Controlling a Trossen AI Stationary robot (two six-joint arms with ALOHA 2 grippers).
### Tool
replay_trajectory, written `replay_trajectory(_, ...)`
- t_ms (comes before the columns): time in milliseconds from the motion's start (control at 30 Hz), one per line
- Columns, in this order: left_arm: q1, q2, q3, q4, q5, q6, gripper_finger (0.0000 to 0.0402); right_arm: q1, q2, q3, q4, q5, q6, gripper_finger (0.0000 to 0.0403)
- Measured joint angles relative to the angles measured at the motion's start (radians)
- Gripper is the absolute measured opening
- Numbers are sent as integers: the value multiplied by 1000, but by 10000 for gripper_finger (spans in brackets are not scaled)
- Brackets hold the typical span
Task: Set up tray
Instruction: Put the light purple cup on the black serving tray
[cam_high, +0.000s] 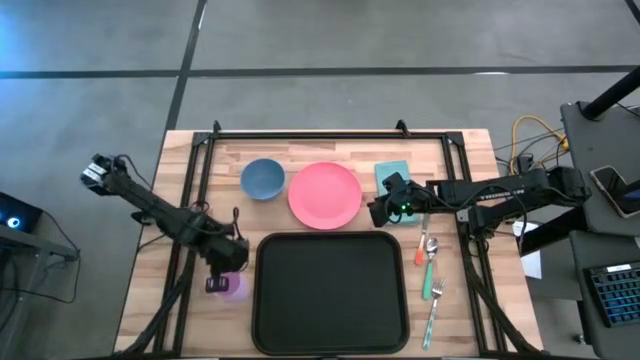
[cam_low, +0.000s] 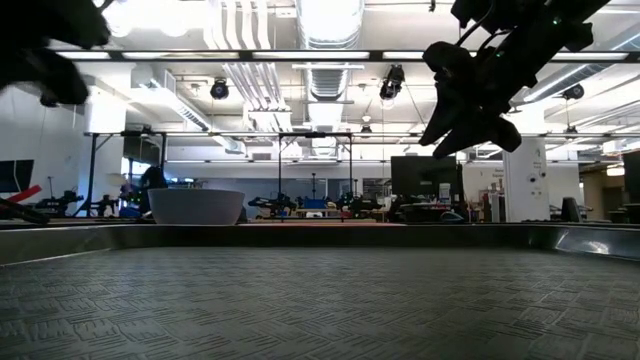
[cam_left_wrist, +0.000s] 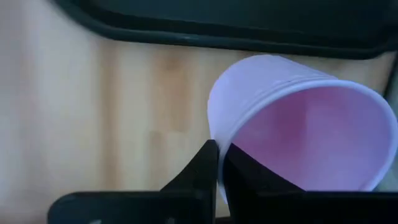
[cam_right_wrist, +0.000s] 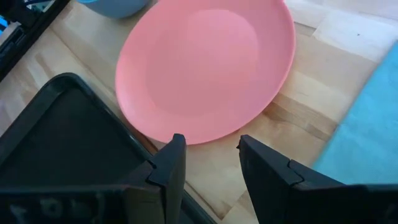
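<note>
The black tray (cam_high: 330, 292) lies at the table's near middle; its rim (cam_left_wrist: 205, 34) shows in the left wrist view. A lilac plastic cup (cam_high: 233, 288) is just left of the tray, and my left gripper (cam_high: 222, 282) is shut on it. My right gripper (cam_high: 378, 211) is open beside the right edge of the round pink plate (cam_high: 325, 194). In the right wrist view its fingers (cam_right_wrist: 208, 148) stand apart over the plate's rim (cam_right_wrist: 205, 138), touching nothing. In the low view the right gripper (cam_low: 470, 95) hangs well above the table. My left gripper (cam_left_wrist: 221, 150) pinches the cup's wall at its rim (cam_left_wrist: 217, 127), with one finger (cam_left_wrist: 255, 177) inside the cup and one (cam_left_wrist: 199, 171) outside. The cup is tilted, its open mouth (cam_left_wrist: 311, 137) turned toward the wrist camera. Whether its base touches the table I cannot tell.
A blue bowl (cam_high: 262, 179) stands left of the plate and a teal napkin (cam_high: 392, 175) lies to the plate's right. A spoon (cam_high: 428, 262) and a fork (cam_high: 434, 310) lie right of the tray. A black frame (cam_high: 330, 134) runs along the table's far edge and sides.
</note>
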Motion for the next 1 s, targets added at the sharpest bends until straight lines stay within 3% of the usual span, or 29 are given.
replay_trajectory(267, 254, 54, 167, -88, -174, 393, 1, 0, 0, 13, 2, 0, 0, 139)
replay_trajectory(500, 379, 294, 327, -85, -188, 732, 0, 0, 0, 13, 0, 0, 5, 139)
replay_trajectory(667, 397, 428, 400, -81, -173, 797, 0, 0, 0, 13, 0, -1, 19, 139)
replay_trajectory(800, 415, 428, 405, -59, -81, 804, 0, 0, 0, 13, 0, 0, 29, 139)
replay_trajectory(1000, 414, 428, 366, -50, -66, 761, 0, -23, 0, 13, 0, 20, 14, 139)
